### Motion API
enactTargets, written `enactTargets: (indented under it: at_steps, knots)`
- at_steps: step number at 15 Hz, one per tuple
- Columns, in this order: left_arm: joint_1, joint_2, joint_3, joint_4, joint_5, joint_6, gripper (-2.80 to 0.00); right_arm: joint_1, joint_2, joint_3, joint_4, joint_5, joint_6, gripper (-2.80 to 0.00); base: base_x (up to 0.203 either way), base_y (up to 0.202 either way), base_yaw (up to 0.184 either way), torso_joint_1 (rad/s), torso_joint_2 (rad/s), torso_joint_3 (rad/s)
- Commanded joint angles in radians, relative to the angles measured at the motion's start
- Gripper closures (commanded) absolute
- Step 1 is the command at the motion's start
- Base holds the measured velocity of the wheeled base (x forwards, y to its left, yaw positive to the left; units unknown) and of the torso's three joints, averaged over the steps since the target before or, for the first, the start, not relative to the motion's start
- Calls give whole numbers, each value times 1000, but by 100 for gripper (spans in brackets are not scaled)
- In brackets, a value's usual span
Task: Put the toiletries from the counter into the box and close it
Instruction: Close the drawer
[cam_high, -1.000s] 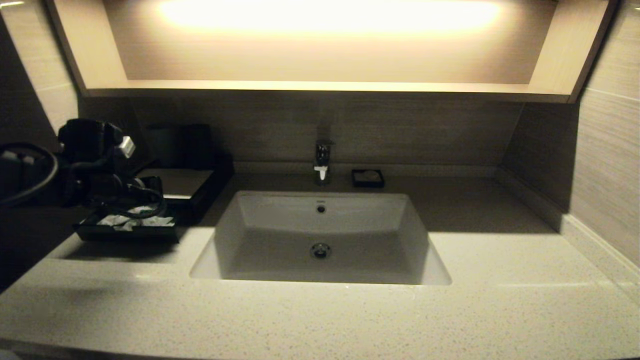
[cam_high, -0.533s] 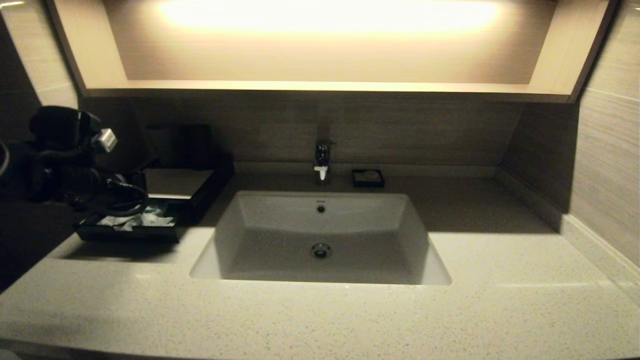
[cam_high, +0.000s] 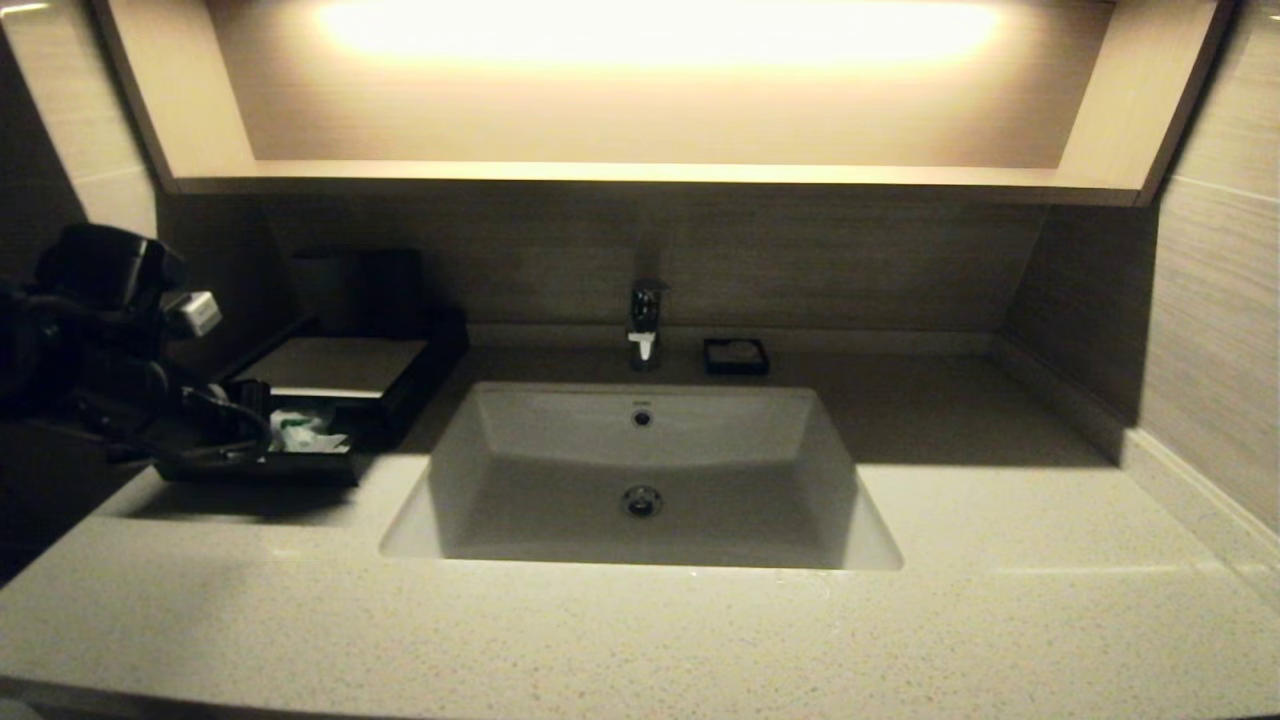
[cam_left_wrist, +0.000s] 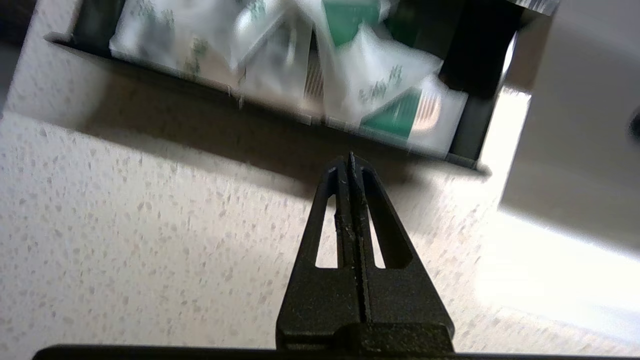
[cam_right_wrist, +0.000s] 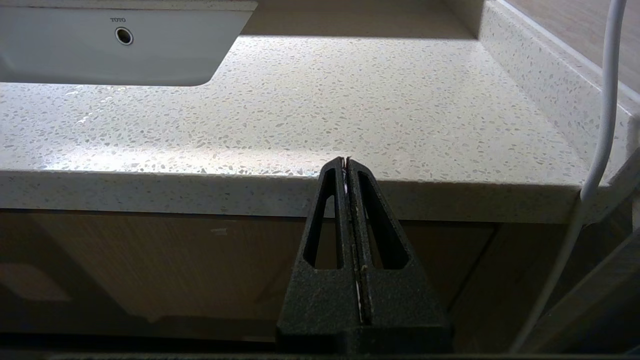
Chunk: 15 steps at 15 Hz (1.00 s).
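Judging progress from how things lie: the packing looks done, the closing does not. Toiletries (cam_left_wrist: 380, 85) — clear packets with green labels — sit in a loose heap inside the pulled-out drawer (cam_high: 255, 468) of the black box (cam_high: 345, 365), at the left of the bench (cam_high: 650, 630) beside the basin (cam_high: 640, 470). No packet shows anywhere else on the bench top in these views.

Left hand (cam_left_wrist: 350, 159) clenched, fingers pressed flat together, nothing between them. It hangs low over the bench just in front of the drawer's front edge, tips aimed at it, apart from it as far as I can tell.

Right hand (cam_right_wrist: 346, 161) also clenched and empty — parked higher than the bench's front edge, well away from the box.

Left to do: push the drawer home. A shut hand suits that push; packets riding high in the heap might snag the box's lip.
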<state>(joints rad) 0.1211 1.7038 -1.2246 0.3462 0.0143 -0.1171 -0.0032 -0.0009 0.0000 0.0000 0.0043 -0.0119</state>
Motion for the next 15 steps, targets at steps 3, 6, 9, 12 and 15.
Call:
enactTargets:
  at_steps: [3, 6, 9, 12, 15]
  knots:
    - [0, 12, 23, 8, 0, 14, 0, 0, 1, 1, 0, 0, 0, 0, 0, 0, 0, 0, 0, 0]
    - [0, 22, 30, 10, 0, 20, 0, 0, 1, 2, 0, 0, 0, 0, 0, 0, 0, 0, 0, 0]
    - [0, 23, 30, 41, 0, 29, 0, 0, 0, 2, 0, 0, 0, 0, 0, 0, 0, 0, 0, 0]
    - [0, 43, 30, 42, 0, 34, 0, 0, 1, 2, 0, 0, 0, 0, 0, 0, 0, 0, 0, 0]
    - [-1, 76, 13, 28, -4, 31, 0, 0, 0, 1, 0, 0, 0, 0, 0, 0, 0, 0, 0, 0]
